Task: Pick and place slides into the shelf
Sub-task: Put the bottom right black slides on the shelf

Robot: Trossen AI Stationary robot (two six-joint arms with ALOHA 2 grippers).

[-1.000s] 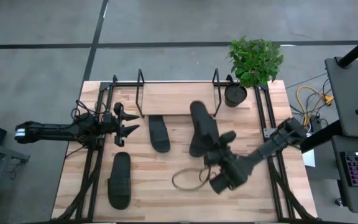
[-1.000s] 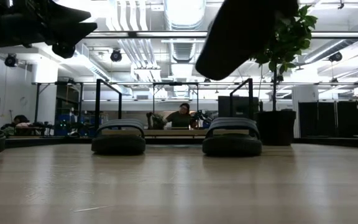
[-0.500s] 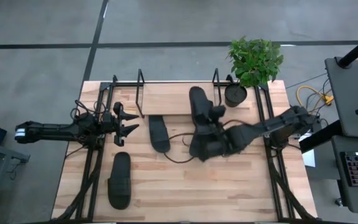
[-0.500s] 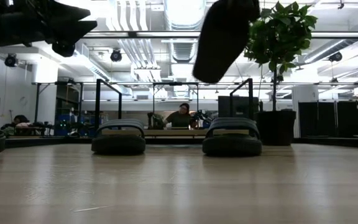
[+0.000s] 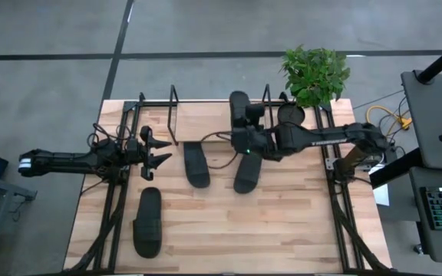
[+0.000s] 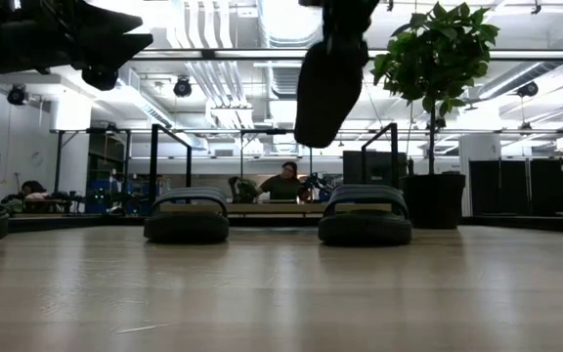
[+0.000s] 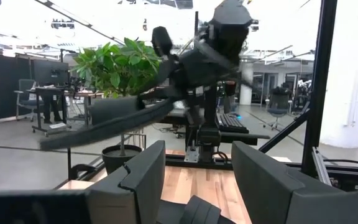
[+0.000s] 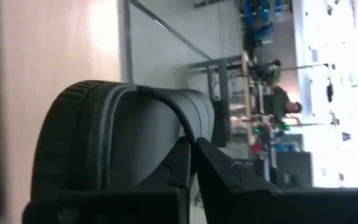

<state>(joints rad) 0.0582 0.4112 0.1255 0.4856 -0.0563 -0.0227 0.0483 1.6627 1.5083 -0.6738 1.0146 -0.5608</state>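
The left gripper (image 5: 150, 151) hung off the shelf's left end with its fingers (image 7: 143, 174) apart and nothing between them, well away from the work. A slide (image 5: 147, 222) lay on the table nearer the front than that gripper, and another (image 5: 196, 163) sat just beside it toward the middle, its far end at the shelf's front edge.

The right gripper (image 5: 245, 136) was pinched shut on the strap of a lifted slide (image 5: 241, 107). That slide's long axis ran front to back, reaching from the gripper over the shelf (image 5: 206, 121), near the right wire upright (image 5: 268, 103). So the shelf board lay just beyond and under the load, and the right arm was plainly the nearer one. A fourth slide (image 5: 247, 172) lay on the table on the near side of this gripper.

The high view gave the slide's line over the board. The low view showed what that could not: the slide (image 6: 328, 78) hung clear above the table, tilted nose-down. The right wrist view showed the closed fingertips (image 8: 194, 146) on the strap (image 8: 166, 102).
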